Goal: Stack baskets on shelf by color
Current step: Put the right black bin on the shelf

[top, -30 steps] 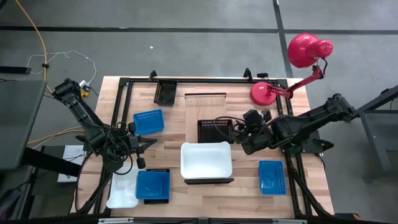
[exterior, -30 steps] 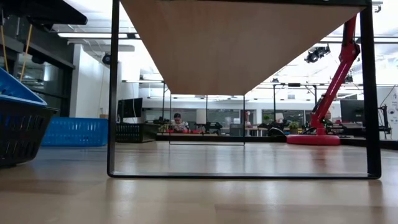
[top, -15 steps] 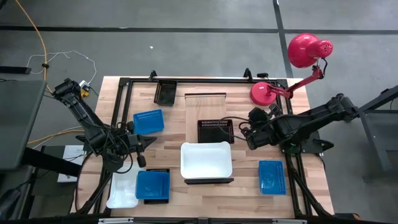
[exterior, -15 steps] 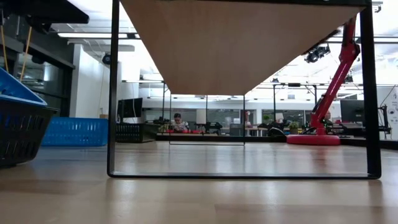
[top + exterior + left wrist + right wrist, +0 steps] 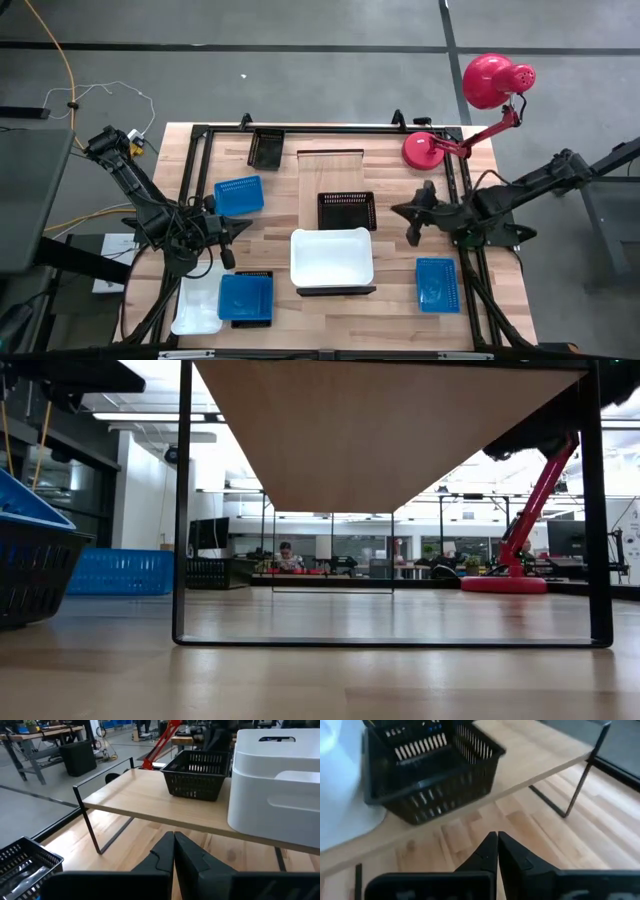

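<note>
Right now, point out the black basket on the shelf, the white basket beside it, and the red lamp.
black basket [image 5: 347,211], high view, its mesh floor
white basket [image 5: 332,256], high view, middle of its floor
red lamp [image 5: 486,81], high view, top of its shade

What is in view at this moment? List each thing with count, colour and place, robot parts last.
Shelf: one, pale wood, centre of table.
White baskets: two; one on shelf's near end, one at near left corner.
Blue baskets: three; left of shelf, near left on a black one, near right.
Black baskets: three; on shelf, far edge, under the near-left blue one.
Lamp: one, red, far right corner.
Person: one, far back in room.
Left gripper: shut, left side, empty.
Right gripper: shut, right of shelf, empty.
</note>
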Tool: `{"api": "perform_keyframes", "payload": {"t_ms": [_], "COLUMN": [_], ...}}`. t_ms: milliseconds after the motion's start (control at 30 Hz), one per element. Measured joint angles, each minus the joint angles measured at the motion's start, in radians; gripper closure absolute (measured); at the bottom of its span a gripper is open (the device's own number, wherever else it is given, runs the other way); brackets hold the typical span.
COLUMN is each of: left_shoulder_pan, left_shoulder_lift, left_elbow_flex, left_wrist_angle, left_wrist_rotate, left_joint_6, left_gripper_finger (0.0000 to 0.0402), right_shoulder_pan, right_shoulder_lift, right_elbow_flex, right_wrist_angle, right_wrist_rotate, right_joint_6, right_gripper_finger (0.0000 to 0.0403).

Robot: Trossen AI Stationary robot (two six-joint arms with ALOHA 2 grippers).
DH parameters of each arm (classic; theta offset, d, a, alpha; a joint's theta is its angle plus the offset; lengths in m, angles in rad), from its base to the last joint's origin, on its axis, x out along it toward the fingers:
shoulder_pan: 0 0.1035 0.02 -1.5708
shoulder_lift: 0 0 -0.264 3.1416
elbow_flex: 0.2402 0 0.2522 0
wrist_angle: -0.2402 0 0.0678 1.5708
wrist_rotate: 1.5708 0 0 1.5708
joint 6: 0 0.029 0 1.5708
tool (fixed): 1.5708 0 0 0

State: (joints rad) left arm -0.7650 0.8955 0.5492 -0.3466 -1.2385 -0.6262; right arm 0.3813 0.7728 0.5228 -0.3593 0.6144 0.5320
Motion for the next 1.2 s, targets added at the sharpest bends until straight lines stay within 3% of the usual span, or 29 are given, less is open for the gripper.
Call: {"api": "perform_keyframes", "payload": {"t_ms": [167,400,833,1200], "left_shoulder_pan": [0.011,0.062,0.156,0.24], "left_shoulder_lift": [0.0,0.0,0.0,0.0], "left_elbow_flex": [0.0,0.0,0.0,0.0], "left_wrist_angle": [0.007,0.008,0.008,0.014], "left_wrist_rotate": [0.01,0.108,0.128,0.128], "left_joint_6": [0.0,0.0,0.025,0.084], "left_gripper_finger": [0.0401,0.0401,0.0401,0.0401], "right_shoulder_pan": [0.0,-0.001,-0.001,-0.001], "right_shoulder_lift": [0.044,0.138,0.254,0.264], "right_elbow_flex": [-0.069,-0.077,-0.077,-0.077], "right_wrist_angle": [0.163,0.378,0.536,0.605], "right_wrist_rotate": [-0.025,-0.065,-0.098,-0.15], "right_joint_6": [-0.059,-0.206,-0.269,-0.29], "right_gripper_finger": [0.0402,0.0403,0.0403,0.0403]}}
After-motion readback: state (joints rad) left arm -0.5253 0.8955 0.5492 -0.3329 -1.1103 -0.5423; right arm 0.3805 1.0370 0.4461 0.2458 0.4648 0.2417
